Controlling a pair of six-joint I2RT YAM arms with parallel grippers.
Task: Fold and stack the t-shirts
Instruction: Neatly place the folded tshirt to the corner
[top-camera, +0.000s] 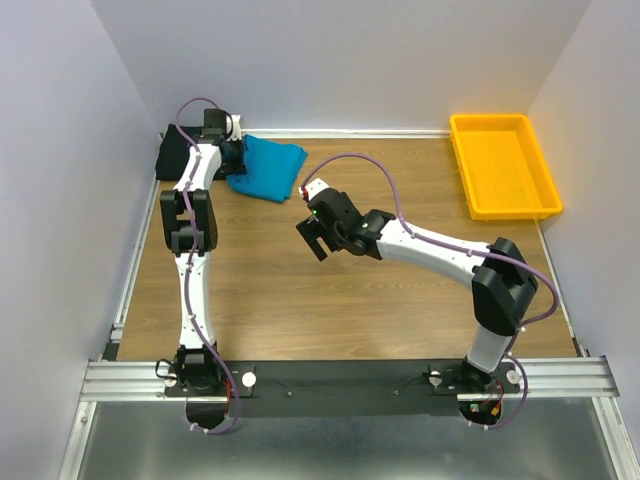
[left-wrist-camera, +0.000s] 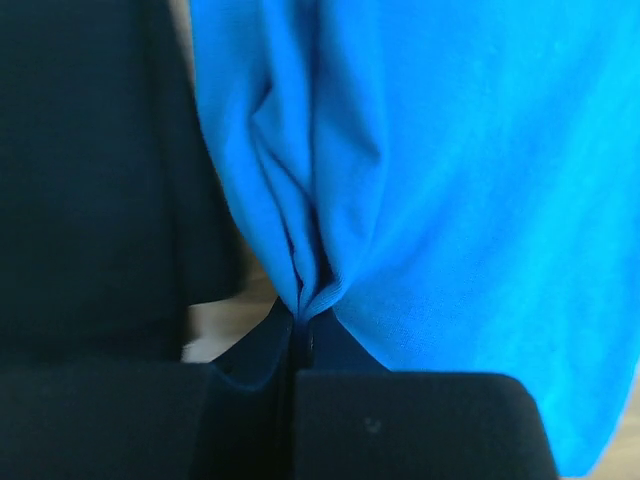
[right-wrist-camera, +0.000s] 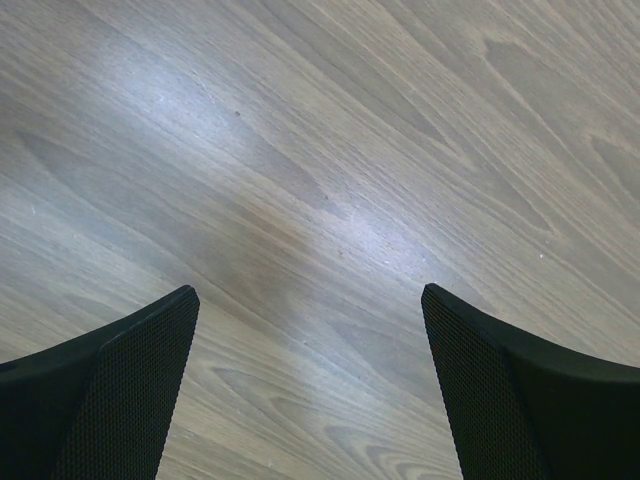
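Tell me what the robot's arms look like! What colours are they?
The left arm and right arm are white tubes with chunky black joints. A thin purple cable loops along each one. The jaws are black, and the right ones have dotty mesh pads.

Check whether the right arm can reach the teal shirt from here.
Probably yes: the right gripper is open over bare table near the teal shirt, nothing between them. Left gripper holds it.

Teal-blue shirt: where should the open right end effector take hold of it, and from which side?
Probably take the teal-blue shirt by its free right edge, coming from above on the right. The left end effector pinches a fold at its left side, beside the black shirt, so the right edge lies nearest the right end effector.
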